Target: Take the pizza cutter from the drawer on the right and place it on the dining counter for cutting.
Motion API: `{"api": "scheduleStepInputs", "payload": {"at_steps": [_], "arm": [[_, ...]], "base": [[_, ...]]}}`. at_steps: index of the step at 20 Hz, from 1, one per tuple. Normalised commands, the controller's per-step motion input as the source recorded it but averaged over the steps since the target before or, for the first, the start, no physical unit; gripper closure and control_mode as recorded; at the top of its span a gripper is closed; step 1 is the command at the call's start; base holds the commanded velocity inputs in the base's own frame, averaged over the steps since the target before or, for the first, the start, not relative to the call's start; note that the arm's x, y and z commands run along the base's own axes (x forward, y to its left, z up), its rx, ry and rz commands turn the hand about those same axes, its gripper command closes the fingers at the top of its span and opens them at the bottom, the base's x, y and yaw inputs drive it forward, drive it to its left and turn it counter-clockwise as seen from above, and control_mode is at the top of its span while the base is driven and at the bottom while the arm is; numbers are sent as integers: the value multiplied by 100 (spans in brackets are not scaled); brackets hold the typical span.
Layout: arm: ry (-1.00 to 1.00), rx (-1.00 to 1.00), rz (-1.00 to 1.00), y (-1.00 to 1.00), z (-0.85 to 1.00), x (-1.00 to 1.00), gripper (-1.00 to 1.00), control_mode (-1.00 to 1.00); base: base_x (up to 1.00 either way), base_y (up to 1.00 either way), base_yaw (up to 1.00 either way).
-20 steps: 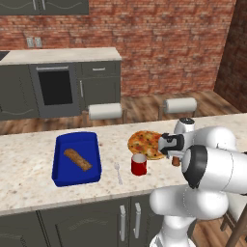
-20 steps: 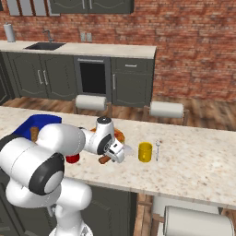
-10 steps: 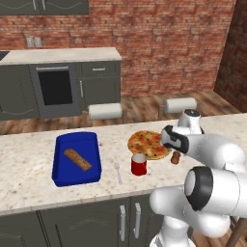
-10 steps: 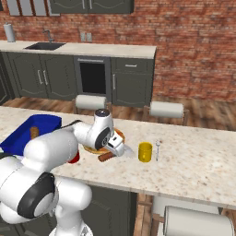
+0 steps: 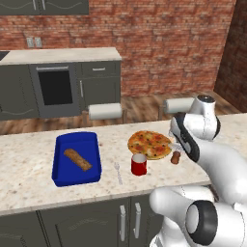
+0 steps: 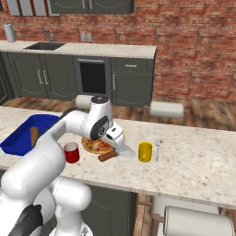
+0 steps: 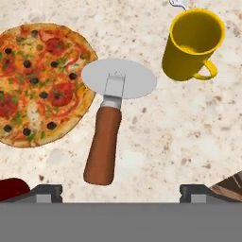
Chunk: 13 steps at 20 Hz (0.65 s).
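One pizza cutter point(image 7: 112, 116), round silver blade and stubby reddish-brown handle, lies flat on the dining counter point(image 7: 179, 137) beside one pizza point(image 7: 39, 80) and one yellow mug point(image 7: 191, 43), under the spread, empty gripper point(image 7: 120, 193).

Below me the pizza cutter point(image 7: 109, 124) lies flat on the speckled beige table point(image 7: 179, 127), its round silver blade overlapping the edge of the pizza point(image 7: 40, 82), its reddish-brown handle pointing back toward my tool point(image 7: 120, 191), whose fingertips point(image 7: 46, 192) stand wide apart. A yellow mug point(image 7: 191, 45) sits just beside the blade.
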Motion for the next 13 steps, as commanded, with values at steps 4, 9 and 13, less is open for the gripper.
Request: {"api": "scheduleStepInputs", "payload": {"at_steps": [4,9,13], "arm": [[5,0,0,-32,74,-62,-100,-100],[8,-6,1,-8,65,-85,-100,-100],[5,-13,7,29,62,-100,-100,-100]], "base": [[0,0,0],[0,0,0],[0,0,0]]}}
